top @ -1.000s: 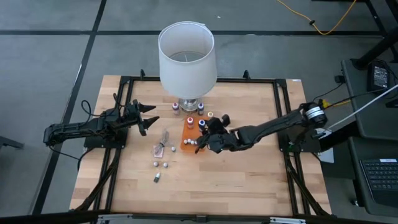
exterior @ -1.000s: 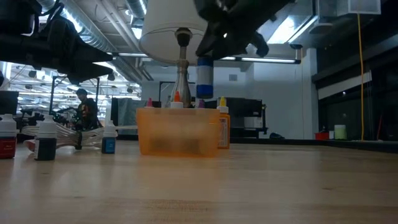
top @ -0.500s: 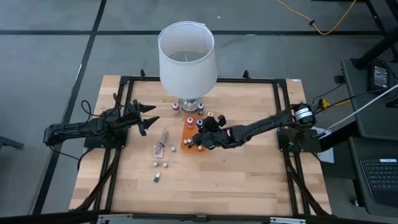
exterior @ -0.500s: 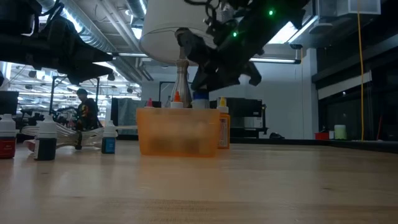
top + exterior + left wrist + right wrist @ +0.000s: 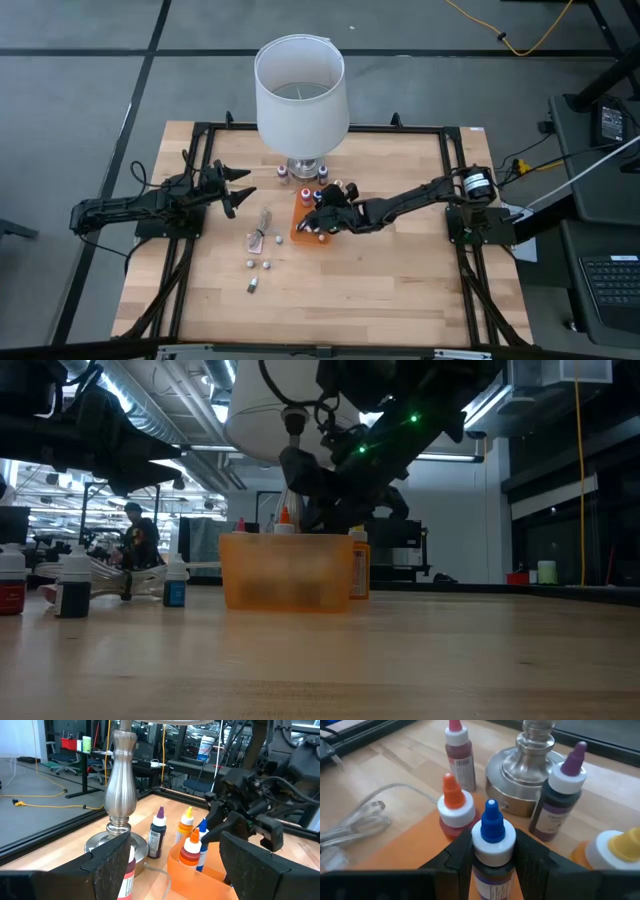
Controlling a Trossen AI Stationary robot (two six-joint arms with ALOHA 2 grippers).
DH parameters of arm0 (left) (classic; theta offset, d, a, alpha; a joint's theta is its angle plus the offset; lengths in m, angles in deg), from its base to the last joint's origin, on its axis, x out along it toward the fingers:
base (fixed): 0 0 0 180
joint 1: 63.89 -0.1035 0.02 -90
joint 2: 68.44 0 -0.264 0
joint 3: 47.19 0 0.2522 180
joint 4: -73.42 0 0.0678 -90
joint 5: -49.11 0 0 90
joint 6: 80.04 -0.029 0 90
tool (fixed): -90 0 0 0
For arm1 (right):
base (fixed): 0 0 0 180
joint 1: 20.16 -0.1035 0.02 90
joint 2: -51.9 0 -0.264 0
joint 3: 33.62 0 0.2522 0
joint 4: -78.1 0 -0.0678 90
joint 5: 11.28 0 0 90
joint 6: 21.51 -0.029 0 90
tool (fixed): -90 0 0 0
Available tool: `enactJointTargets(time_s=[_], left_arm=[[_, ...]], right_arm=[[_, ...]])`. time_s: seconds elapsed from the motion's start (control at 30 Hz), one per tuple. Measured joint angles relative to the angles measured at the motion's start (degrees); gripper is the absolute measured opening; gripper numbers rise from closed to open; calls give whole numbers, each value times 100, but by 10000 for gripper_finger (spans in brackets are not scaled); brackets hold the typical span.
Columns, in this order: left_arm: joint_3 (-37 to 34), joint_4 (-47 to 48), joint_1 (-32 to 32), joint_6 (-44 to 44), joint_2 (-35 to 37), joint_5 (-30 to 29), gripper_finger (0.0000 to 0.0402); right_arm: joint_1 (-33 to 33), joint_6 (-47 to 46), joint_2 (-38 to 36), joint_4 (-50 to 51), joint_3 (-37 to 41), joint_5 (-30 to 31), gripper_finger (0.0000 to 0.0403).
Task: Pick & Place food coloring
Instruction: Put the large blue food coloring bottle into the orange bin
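Observation:
A blue-tipped food coloring bottle (image 5: 492, 832) stands upright between the fingers of my right gripper (image 5: 492, 854), over the orange tray (image 5: 303, 228) near the lamp base. An orange-capped bottle (image 5: 454, 802) stands in the tray beside it. Red (image 5: 458, 751), purple (image 5: 564, 795) and yellow (image 5: 615, 847) bottles stand around the lamp base (image 5: 532, 762). Several more small bottles (image 5: 258, 265) lie loose on the table, nearer its front. My left gripper (image 5: 238, 188) waits open at the table's left. My right gripper pinches the blue-tipped bottle between its two fingers (image 5: 527, 851), just under the white collar (image 5: 492, 846). The fingers come slanting down from the table's right side. The bottle is upright, its lower part inside the tray (image 5: 197, 870); whether its base rests there I cannot tell.
A tall lamp with a white shade (image 5: 300, 85) rises right behind the tray. A coiled clear cable (image 5: 262, 228) lies left of the tray. In the low view three bottles (image 5: 73, 582) stand at the left. Bare wood lies toward the table's front and right.
My right gripper has come down and toward the table's left with the blue-tipped bottle. The bottle hung clear above the tray a second ago; now it has sunk behind the tray's wall in the low view, still upright.

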Motion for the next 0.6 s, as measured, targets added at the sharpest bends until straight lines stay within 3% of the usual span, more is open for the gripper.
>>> enactJointTargets(time_s=[0.6], left_arm=[[1,0,0,0,-1,0,294]], right_arm=[[155,291,187,-553,-1,-174,120]])
